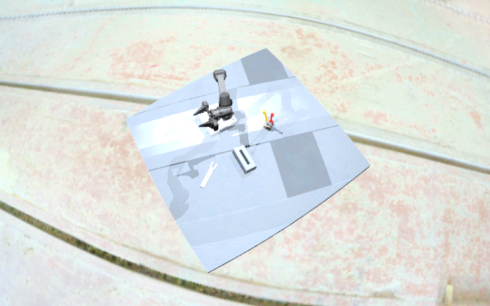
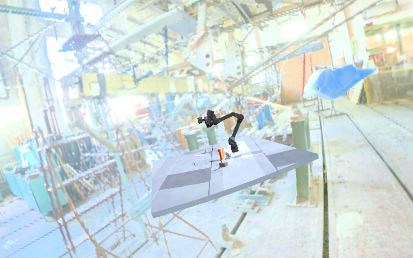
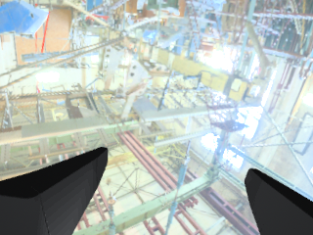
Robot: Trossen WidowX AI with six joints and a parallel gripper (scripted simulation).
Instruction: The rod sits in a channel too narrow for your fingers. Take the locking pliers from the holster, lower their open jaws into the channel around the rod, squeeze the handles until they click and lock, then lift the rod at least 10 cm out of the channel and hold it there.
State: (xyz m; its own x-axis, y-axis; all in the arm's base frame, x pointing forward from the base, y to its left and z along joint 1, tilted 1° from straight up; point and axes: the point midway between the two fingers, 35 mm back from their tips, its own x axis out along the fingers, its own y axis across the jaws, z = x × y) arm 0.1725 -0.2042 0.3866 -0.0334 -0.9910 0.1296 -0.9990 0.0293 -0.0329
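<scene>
From left to right in the top view, the gripper hangs raised, fingers wide apart, holding nothing; a white forked piece lies flat; the channel block shows a dark slot, its rod indistinct; the locking pliers stand in their holster, red and yellow handles up.
</scene>
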